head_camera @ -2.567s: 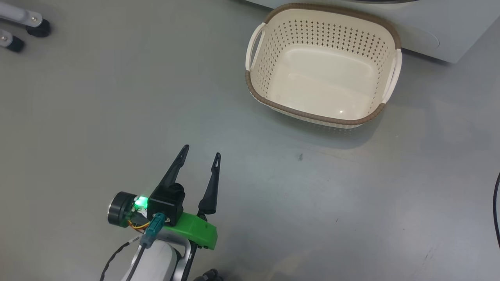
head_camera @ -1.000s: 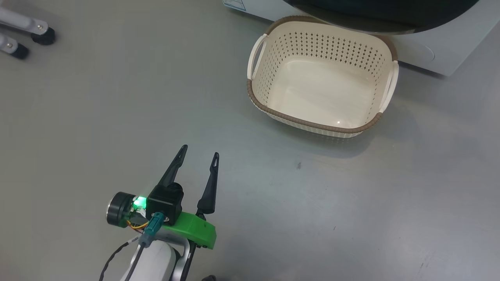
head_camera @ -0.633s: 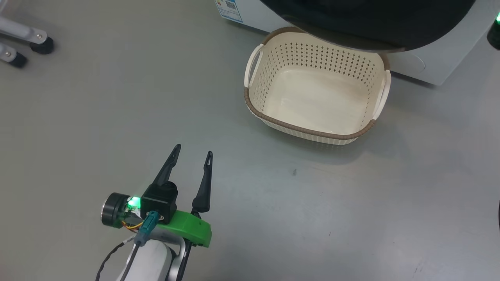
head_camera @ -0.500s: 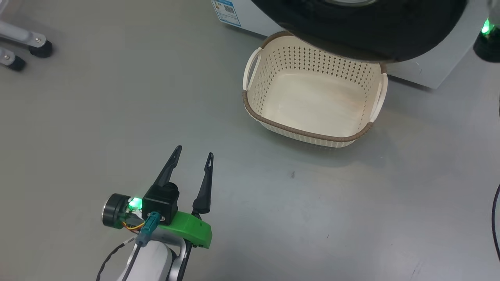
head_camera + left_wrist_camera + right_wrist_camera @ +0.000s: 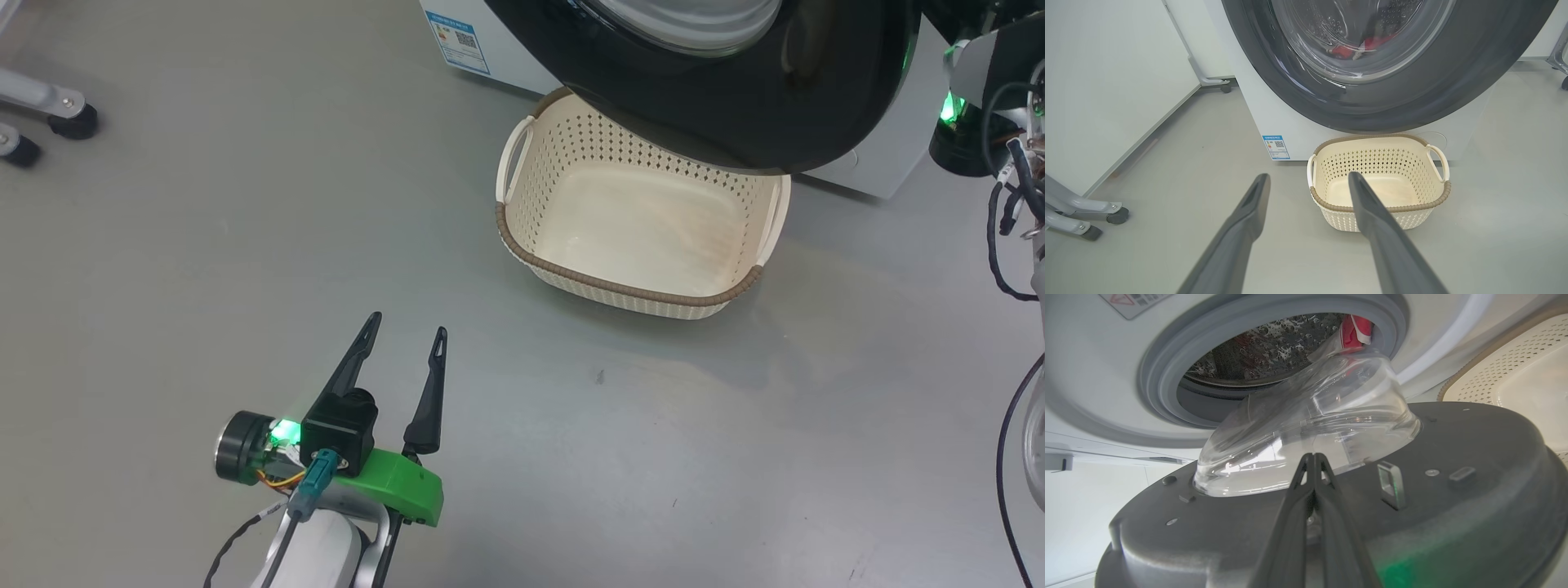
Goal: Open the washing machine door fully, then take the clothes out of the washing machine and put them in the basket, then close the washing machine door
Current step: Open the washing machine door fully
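My right hand (image 5: 1313, 457), fingers pressed together, is at the black-ringed round glass door (image 5: 694, 114), which now overhangs the far rim of the cream perforated basket (image 5: 608, 284). My left hand (image 5: 408, 322) stays spread open.

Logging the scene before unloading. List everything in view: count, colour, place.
basket: one, cream, brown rim, on floor
washing machine: one, white, behind basket
door: one, black ring, clear glass, open over basket's far rim
clothes: count unclear, red, in drum
sticker: one, blue, low on machine front
wheeled legs: two, grey, far left
left end effector: one, dark, open, over floor
right end effector: one, dark, shut, at door's inner face
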{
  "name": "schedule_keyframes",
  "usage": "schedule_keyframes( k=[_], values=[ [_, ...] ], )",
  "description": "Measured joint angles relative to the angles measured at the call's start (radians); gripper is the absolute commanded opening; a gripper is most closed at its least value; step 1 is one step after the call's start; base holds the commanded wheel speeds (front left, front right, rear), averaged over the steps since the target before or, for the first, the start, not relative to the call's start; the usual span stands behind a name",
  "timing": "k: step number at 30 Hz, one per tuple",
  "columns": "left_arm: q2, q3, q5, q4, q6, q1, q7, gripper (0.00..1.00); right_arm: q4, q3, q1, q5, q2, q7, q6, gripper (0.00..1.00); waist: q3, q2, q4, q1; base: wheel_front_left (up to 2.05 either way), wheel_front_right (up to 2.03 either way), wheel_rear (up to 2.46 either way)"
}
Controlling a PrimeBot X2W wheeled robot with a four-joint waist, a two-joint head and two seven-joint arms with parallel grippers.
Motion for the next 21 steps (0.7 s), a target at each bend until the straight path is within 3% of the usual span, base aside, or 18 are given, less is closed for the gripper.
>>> schedule_keyframes(
  k=[4, 8, 17, 21],
  values=[
    [0.000, 0.000, 0.002, 0.000, 0.000, 0.000, 0.000, 1.00, -0.001, -0.001, 0.000, -0.001, -0.002, -0.006, 0.010, 0.00, -0.003, 0.0000, -0.002, 0.0000, 0.00, 0.00, 0.00],
    [0.000, 0.002, 0.010, 0.009, 0.000, 0.003, 0.000, 1.00, -0.005, 0.001, 0.009, -0.018, -0.019, -0.033, 0.049, 0.00, -0.014, 0.0000, -0.005, 0.0000, 0.00, 0.00, 0.00],
    [0.000, 0.034, 0.021, 0.029, 0.000, 0.018, 0.000, 1.00, -0.048, 0.121, 0.088, -0.169, -0.062, -0.094, 0.203, 0.00, -0.058, 0.0000, -0.019, 0.0000, 0.00, 0.00, 0.00],
    [0.001, 0.063, 0.039, 0.043, 0.000, 0.027, 0.000, 1.00, -0.060, 0.155, 0.146, -0.207, -0.060, -0.133, 0.219, 0.00, -0.091, 0.0000, -0.036, 0.0000, 0.00, 0.00, 0.00]
  ],
)
